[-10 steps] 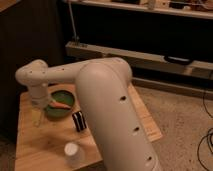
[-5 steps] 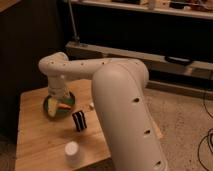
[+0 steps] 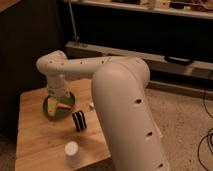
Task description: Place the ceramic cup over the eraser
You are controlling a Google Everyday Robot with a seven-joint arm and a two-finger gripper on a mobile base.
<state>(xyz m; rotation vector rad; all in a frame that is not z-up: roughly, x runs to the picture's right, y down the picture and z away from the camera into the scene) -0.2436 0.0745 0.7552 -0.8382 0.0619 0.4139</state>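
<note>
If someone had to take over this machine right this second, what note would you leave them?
Gripper: high up by the green bowl at the far left of the table, holding neither of the job's things.
Ceramic cup: stands alone near the table's front edge.
Eraser: upright between bowl and cup, uncovered.
Done: nothing yet.
Left: grasp the cup, carry it to the eraser, lower it over it.

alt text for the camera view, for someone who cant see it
A white robot arm reaches across a wooden table, its gripper held high by a green bowl. In front of the bowl stands the striped black eraser, and the white ceramic cup sits apart from it near the front edge.
</note>
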